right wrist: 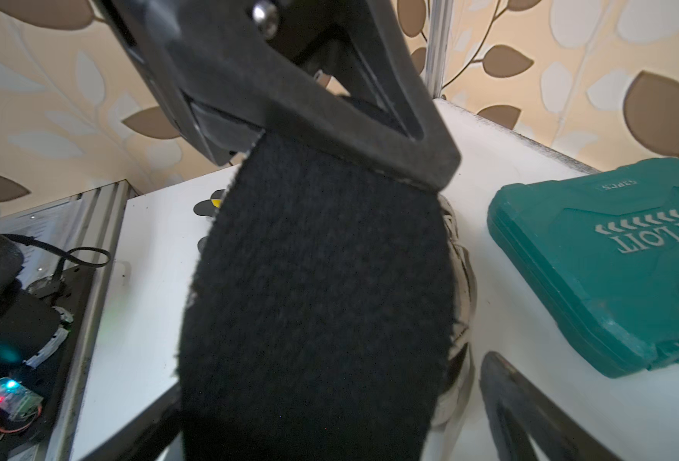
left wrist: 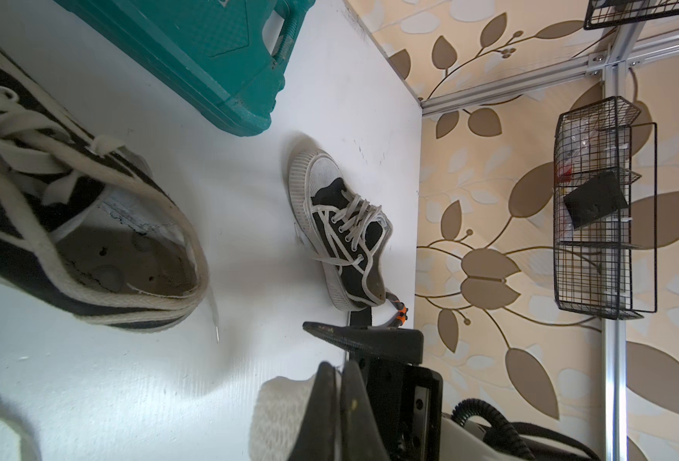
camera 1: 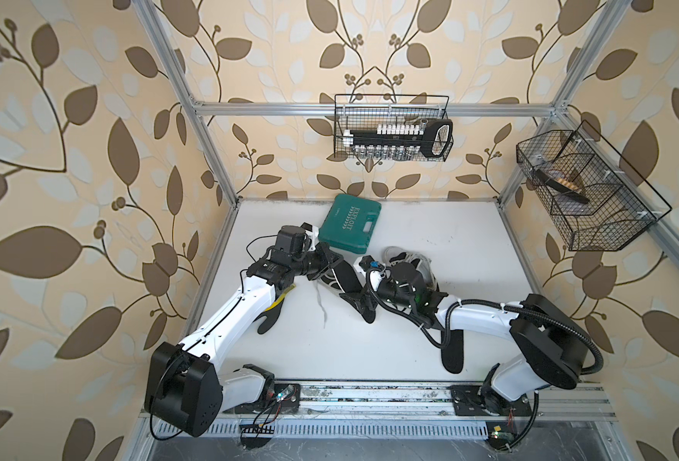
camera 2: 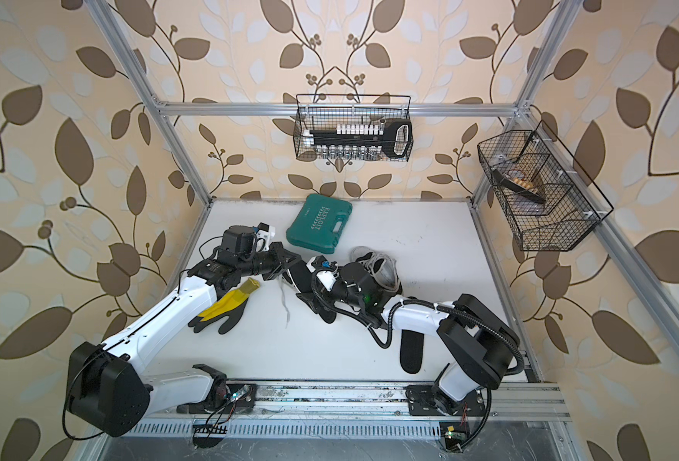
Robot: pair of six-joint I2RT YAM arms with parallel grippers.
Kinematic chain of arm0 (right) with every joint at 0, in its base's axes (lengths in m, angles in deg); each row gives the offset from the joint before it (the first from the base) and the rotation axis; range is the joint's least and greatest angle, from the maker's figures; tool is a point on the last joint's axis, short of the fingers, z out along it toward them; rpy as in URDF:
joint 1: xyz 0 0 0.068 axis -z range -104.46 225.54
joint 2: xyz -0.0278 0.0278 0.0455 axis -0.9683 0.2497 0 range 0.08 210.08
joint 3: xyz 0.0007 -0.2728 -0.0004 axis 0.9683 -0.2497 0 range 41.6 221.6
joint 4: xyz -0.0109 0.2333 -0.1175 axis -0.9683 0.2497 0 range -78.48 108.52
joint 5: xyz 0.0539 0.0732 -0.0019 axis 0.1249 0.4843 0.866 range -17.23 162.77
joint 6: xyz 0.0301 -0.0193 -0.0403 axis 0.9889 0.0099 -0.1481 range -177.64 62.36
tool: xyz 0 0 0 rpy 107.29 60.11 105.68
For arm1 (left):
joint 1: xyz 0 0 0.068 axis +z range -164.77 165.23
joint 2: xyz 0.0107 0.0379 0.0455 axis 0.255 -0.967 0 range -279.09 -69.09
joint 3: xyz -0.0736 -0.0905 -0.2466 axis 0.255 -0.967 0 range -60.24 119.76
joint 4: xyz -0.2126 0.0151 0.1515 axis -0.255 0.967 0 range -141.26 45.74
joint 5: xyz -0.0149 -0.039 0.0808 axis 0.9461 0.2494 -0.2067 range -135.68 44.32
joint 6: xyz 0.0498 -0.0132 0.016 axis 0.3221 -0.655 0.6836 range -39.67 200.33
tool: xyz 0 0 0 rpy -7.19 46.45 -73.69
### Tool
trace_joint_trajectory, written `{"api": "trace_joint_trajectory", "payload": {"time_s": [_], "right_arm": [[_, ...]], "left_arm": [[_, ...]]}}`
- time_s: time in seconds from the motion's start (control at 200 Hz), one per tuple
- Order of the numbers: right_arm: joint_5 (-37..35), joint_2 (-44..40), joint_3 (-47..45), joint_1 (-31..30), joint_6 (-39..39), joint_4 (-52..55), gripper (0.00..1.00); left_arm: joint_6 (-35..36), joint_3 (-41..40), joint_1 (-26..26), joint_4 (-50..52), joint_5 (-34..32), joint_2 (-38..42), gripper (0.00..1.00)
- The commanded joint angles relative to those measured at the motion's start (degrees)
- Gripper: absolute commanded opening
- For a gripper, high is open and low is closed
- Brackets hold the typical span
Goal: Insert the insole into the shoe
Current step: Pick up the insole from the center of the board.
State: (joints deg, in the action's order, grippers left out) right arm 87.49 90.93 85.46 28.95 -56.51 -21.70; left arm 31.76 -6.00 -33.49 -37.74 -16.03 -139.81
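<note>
– So, who has the insole (right wrist: 314, 299), and where is it?
– The left gripper (camera 1: 336, 263) is pinched tight on one end. The black strip runs toward 5 o'clock, across the shoe (left wrist: 90, 239) lying mid-table. The right gripper (camera 1: 356, 299) has its jaws spread wide about the free end; whether they touch it, I cannot tell.
– And the shoe itself?
– From the left wrist its mouth shows a bare brown footbed, with the laces loose.
– What crowds them?
– A teal case (camera 1: 350, 229) sits just at 12 o'clock of the shoe. A second shoe (left wrist: 342, 231) lies at 3 o'clock, partly under the right wrist. A black-and-yellow glove (camera 2: 222, 311) is at 8 o'clock and a second insole (camera 1: 451, 351) at 5 o'clock, beside the right arm. A back basket (camera 1: 340, 119) hangs at 12 o'clock and a side basket (camera 1: 609, 235) at 2.
– Anything hard to read?
– In both top views the grippers and insole cover most of the shoe. In a top view the left forearm hides much of the glove. From the right wrist the insole fills the frame, so only a laced edge of the shoe shows beside it, and the lower corners are blurred.
</note>
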Motion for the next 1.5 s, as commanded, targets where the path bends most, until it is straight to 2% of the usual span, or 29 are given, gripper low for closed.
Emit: {"api": "trace_joint_trajectory", "payload": {"time_s": [0.0,0.25,0.37,0.55,0.815,0.93,0.975,1.03,1.24,1.365,1.495], "right_arm": [[5.93,1.93,2.31,0.08,1.38,-1.62,0.99],[7.92,4.53,3.56,0.13,1.9,-4.79,0.99],[8.24,4.21,3.38,0.14,2.42,-5.63,0.94],[7.88,2.56,2.17,0.87,1.98,-6.1,0.83],[10.69,1.96,2.79,1.82,1.56,-4.59,0.59],[10.86,1.84,3.37,2.1,0.92,-2.93,0.52],[10.4,1.62,3.82,2.15,0.42,-1.07,0.48],[10.24,1.04,5.36,2.49,-0.13,3.31,0.46],[7.58,-0.41,11.35,3.72,-2.41,23.19,0.33],[5.47,-2.09,12.68,5.23,-2.0,31.08,0.32],[2.28,-3.79,14.29,7.54,-1.82,40.2,0.31]], "left_arm": [[-1.8,0.62,0.0,-0.94,1.11,1.57,0.0],[-1.78,0.56,-0.01,-0.86,1.38,1.56,0.0],[-1.87,0.41,0.3,-0.69,1.45,1.55,0.0],[-2.22,-0.58,1.36,-1.04,1.98,1.88,0.0],[-4.16,-2.33,2.81,-3.41,3.75,2.16,0.0],[-4.16,-2.29,3.06,-3.15,3.66,2.21,0.0],[-4.16,-2.43,3.23,-2.91,3.42,2.16,0.1],[-4.16,-2.55,3.25,-2.9,3.4,2.09,0.26],[-3.84,-2.0,3.46,-3.5,3.62,1.38,0.6],[-0.87,-0.07,4.41,-0.45,2.57,1.28,0.69],[13.85,4.13,4.75,9.15,-6.05,0.14,0.73]]}}
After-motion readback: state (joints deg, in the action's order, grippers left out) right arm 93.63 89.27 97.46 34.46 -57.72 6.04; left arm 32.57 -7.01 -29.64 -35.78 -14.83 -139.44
